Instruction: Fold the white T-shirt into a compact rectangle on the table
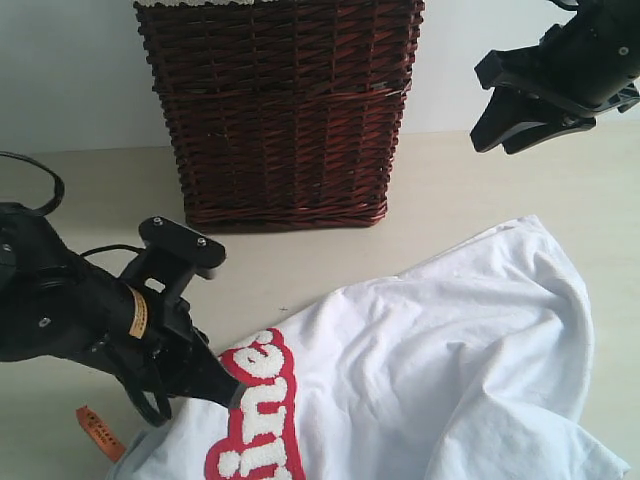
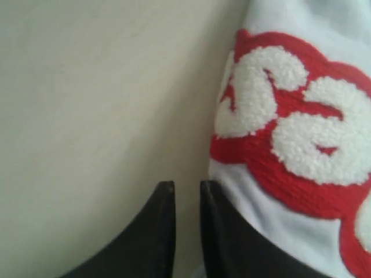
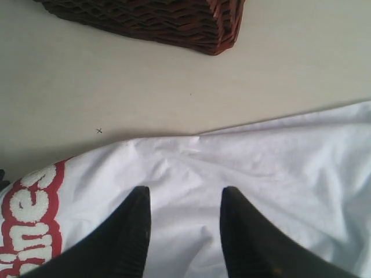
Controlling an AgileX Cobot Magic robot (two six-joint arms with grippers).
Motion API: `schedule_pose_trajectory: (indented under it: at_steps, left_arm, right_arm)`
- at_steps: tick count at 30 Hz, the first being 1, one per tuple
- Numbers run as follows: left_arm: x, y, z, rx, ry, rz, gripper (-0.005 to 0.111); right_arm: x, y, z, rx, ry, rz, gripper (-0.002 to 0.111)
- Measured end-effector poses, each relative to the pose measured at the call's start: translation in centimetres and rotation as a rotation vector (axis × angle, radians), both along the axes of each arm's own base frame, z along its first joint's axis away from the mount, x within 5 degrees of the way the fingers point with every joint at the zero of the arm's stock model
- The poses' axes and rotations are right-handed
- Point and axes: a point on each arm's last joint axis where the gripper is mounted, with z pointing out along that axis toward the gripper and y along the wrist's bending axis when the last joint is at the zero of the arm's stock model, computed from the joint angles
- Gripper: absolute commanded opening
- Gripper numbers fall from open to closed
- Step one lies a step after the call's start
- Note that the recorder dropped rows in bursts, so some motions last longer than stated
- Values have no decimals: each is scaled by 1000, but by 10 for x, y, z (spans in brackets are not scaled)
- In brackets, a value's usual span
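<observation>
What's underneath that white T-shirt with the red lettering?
The white T-shirt lies on the pale table, which shows around it. Anything beneath the cloth itself is covered, so I cannot tell.

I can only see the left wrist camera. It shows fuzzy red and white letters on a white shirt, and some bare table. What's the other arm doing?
Observer: The right arm is up in the air, and its jaws are open and empty.
Operator: Is the shirt folded yet?
Observer: No. The shirt lies loose and wrinkled, spread out toward the right arm's side.
Operator: Is anything else on the table?
Observer: Yes. A dark wicker basket stands on the table behind the shirt, and it isn't touching it.
</observation>
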Motion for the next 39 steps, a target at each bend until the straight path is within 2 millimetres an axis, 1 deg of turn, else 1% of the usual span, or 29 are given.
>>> schedule_pose_trajectory:
  at_steps: [3, 5, 6, 9, 12, 13, 14, 16, 19, 21, 22, 24, 27, 30, 32, 33, 35, 39]
  left_arm:
    - [1, -1, 1, -22, 0, 6, 22]
    - [1, 0, 8, -40, -19, 8, 28]
    - [1, 2, 13, -50, -29, 13, 30]
    - [-2, 5, 38, -103, -94, 13, 29]
    - [-8, 10, 64, -164, -166, 13, 29]
    - [-10, 12, 74, -187, -193, 13, 29]
    - [-12, 13, 80, -200, -209, 13, 29]
    - [-17, 17, 91, -218, -235, 13, 29]
    - [-21, 24, 102, -230, -256, 24, 29]
    - [-23, 27, 108, -240, -270, 30, 29]
    - [-25, 29, 110, -246, -277, 29, 29]
    - [-27, 31, 111, -250, -282, 29, 29]
    - [-28, 31, 112, -253, -285, 29, 29]
    - [-28, 31, 112, -253, -285, 29, 29]
    - [-28, 31, 112, -254, -286, 29, 29]
    - [-28, 31, 112, -254, -286, 29, 29]
    - [-28, 31, 111, -253, -284, 29, 29]
    - [-30, 32, 106, -253, -282, 26, 29]
  right_arm:
    - [0, 0, 0, 0, 0, 0, 40]
    - [-1, 0, 0, 1, 8, 4, 38]
    - [-1, 0, 0, 2, 15, 10, 36]
    - [-6, 8, -4, 5, 60, 50, 21]
    - [-17, 32, -17, -9, 120, 132, 8]
    - [-22, 45, -25, -22, 146, 177, 3]
    - [-29, 57, -33, -42, 174, 224, 0]
    - [-43, 80, -47, -77, 220, 310, 0]
    - [-68, 111, -66, -116, 286, 430, 0]
    - [-86, 124, -80, -145, 340, 491, 0]
    - [-93, 127, -88, -165, 364, 508, 0]
    - [-108, 127, -104, -250, 415, 508, 0]
    - [-114, 110, -127, -431, 496, 408, 0]
    - [-116, 95, -141, -580, 541, 344, 0]
    - [-119, 92, -145, -607, 553, 323, 3]
    - [-121, 90, -145, -613, 557, 315, 7]
    - [-126, 86, -144, -631, 555, 305, 19]
    - [-139, 70, -133, -698, 496, 219, 43]
